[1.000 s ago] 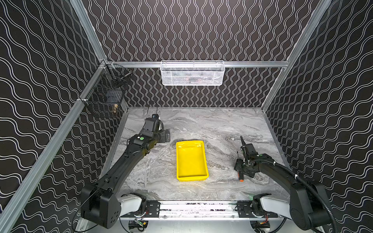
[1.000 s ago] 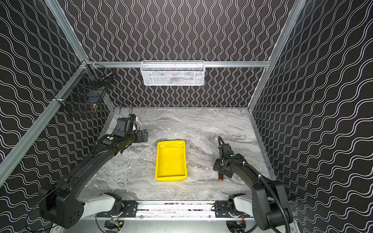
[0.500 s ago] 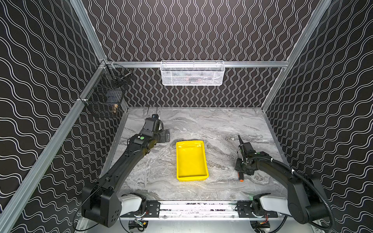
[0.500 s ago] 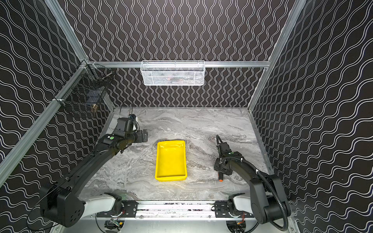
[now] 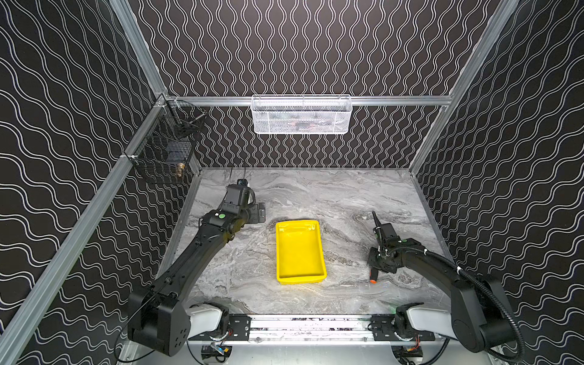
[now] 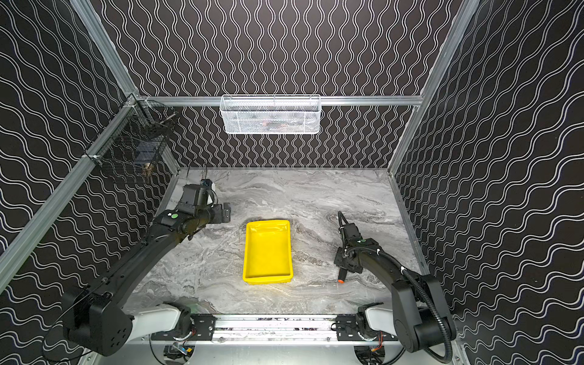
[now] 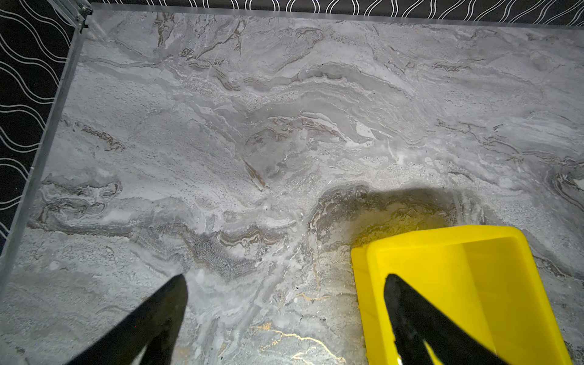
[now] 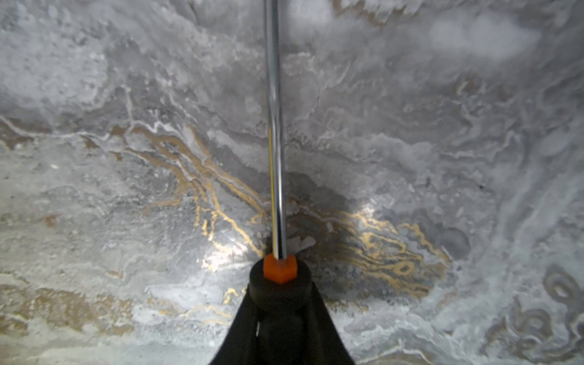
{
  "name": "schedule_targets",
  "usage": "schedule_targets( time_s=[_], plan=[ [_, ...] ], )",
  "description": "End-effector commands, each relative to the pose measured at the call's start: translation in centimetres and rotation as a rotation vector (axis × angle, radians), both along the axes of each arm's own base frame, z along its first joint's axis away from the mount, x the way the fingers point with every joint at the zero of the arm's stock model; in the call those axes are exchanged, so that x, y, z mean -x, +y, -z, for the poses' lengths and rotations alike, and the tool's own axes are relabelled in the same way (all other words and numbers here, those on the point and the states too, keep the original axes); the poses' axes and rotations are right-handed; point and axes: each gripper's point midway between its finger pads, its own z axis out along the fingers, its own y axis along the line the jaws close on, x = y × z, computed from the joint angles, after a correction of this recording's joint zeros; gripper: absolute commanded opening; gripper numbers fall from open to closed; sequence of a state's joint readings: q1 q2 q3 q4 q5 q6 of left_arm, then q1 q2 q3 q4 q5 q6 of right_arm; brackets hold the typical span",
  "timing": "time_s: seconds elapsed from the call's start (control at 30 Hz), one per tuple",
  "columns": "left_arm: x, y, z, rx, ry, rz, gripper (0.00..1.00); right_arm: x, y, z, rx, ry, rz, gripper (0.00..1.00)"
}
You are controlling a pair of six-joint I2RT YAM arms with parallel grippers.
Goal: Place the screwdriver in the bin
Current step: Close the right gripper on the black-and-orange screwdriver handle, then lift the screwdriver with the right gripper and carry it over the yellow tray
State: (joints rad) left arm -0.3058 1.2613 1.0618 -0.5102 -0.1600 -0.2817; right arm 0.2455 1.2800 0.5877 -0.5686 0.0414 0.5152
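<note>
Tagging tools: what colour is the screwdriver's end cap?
Orange; the screwdriver shows it best in a top view.

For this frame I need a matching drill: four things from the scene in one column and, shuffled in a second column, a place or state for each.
Things
1. screwdriver
2. bin
3. white mesh basket
4. left gripper

Places or states
A. hangs from the back rail
B. open, holding nothing
C. clamped by its handle in the right gripper
D. empty, on the table

Pairs: 1-C, 2-D, 3-A, 4-B
</note>
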Motion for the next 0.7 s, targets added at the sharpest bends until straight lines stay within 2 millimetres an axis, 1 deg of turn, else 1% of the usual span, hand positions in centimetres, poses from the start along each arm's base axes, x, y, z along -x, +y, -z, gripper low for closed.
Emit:
schedule_targets(
  time_s=[0.0,0.3,0.67],
  plan=[
    [-0.1,0.3,-0.5,0.007,-0.020,-0.015,0.99,0.5,0.4,-0.2,-0.022,0.010,-0.005,0.20],
    [-0.1,0.2,-0.3,0.012,-0.010,-0.015,0.99,-0.3,0.9,-2.0,-0.043,-0.029,-0.033,0.16],
    [-0.2,0.3,-0.2,0.019,-0.004,-0.018,0.99,-2.0,1.7,-4.9,-0.062,-0.100,-0.094,0.14]
  ],
)
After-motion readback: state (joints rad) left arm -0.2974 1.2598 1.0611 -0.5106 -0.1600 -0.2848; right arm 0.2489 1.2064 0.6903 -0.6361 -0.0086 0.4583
